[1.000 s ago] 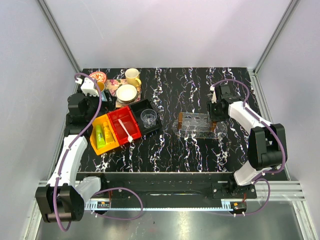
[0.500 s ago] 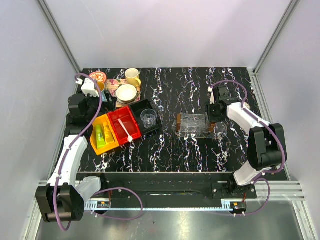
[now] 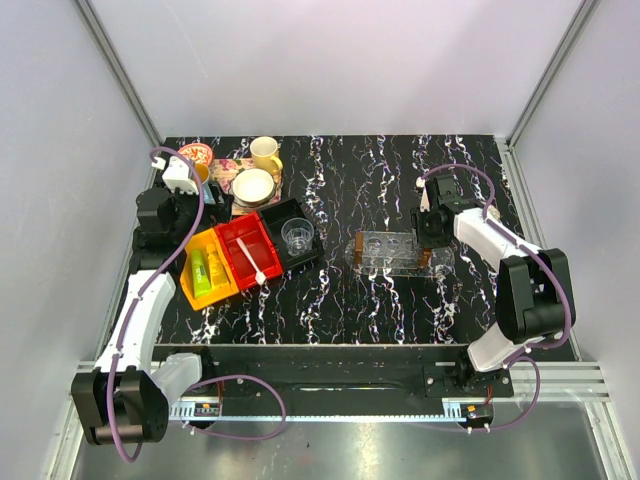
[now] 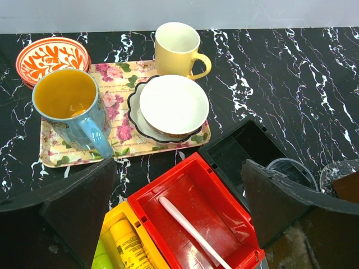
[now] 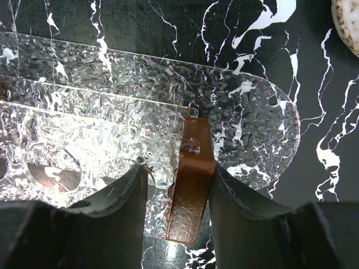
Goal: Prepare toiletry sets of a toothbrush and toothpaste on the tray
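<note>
The white toothbrush (image 3: 250,262) lies in the red bin (image 3: 243,240), also in the left wrist view (image 4: 190,230). The orange-yellow toothpaste (image 4: 126,244) and the lime green one (image 3: 200,272) lie in the yellow bin (image 3: 190,290). My left gripper (image 3: 168,225) is open and empty, above and left of the bins (image 4: 179,224). The clear oval tray (image 5: 263,129) lies under the clear rack (image 3: 392,247). My right gripper (image 5: 179,196) is closed around the rack's brown right end (image 5: 190,185), also in the top view (image 3: 432,228).
A floral tray (image 4: 120,126) with a blue mug, a bowl on a saucer and a yellow mug (image 4: 176,47) stands at the back left. An orange bowl (image 4: 50,56) is beside it. A black bin (image 3: 290,235) holds a clear cup.
My right gripper and the rack shifted slightly left, then back right and nearer. The left arm has not moved.
</note>
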Controlling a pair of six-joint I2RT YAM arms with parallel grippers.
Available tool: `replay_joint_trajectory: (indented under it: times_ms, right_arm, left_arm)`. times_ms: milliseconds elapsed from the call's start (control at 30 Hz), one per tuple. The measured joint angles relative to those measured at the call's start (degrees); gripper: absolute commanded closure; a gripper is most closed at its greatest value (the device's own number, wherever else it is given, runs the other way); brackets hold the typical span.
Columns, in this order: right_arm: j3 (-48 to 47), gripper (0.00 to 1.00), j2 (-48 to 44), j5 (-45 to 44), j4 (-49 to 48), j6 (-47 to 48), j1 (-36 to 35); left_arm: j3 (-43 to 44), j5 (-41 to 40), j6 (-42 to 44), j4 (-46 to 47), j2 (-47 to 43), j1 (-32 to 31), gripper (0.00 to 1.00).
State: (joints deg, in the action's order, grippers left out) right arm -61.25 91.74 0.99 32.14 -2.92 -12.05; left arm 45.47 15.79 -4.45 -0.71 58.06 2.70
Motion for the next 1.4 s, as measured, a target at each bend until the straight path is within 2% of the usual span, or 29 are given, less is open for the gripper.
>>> replay_joint_trajectory:
  times_ms: [1000,1400]
  right_arm:
    - [0.7,1.00,-0.3,0.0,-1.1,-0.4,-0.3]
    - [1.5,0.85,-0.9,0.0,-1.6,-0.4,-0.3]
  left_arm:
    - [0.0,0.0,0.0,0.0,0.0,0.0,0.01]
    - [0.0,0.0,0.0,0.0,0.0,0.0,0.01]
